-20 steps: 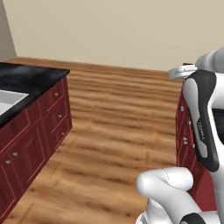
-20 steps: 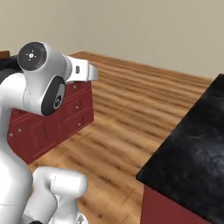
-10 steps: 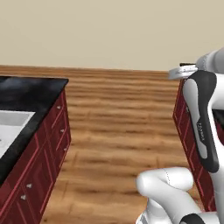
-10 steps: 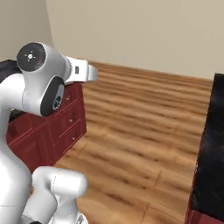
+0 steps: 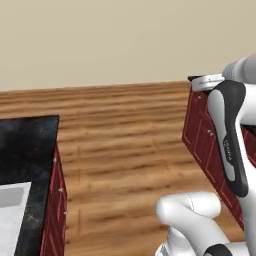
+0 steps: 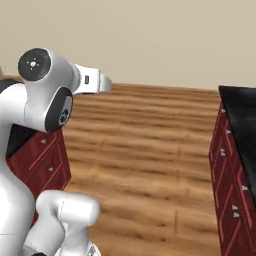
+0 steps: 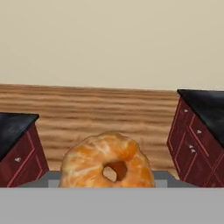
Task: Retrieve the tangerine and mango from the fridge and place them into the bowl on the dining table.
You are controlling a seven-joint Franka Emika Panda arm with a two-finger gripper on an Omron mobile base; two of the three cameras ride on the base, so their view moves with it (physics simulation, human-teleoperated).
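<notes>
As I look along my hand, this is how things stand:
Pincer: my gripper [image 7: 107, 186] is clamped on the tangerine [image 7: 107, 161].
Floor: bare wood planks [image 5: 130, 135] running to a plain beige wall [image 6: 150, 40].
Counters: black-topped red cabinets [image 7: 199, 131] stand on both sides.

Glossy black marbled kitchen counter [image 5: 30, 137] top, matt grained wood floor [image 5: 125, 135], dimpled tangerine [image 7: 107, 164] peel.

The tangerine [image 7: 107, 160], orange with pale mottling and a dark dimple facing the hand camera, sits right between the jaws, close at their base, held above the floor.

The kitchen counter [image 5: 30, 150], its top glossy black marble with a pale sink set in, stands low and left of the jaws.
</notes>
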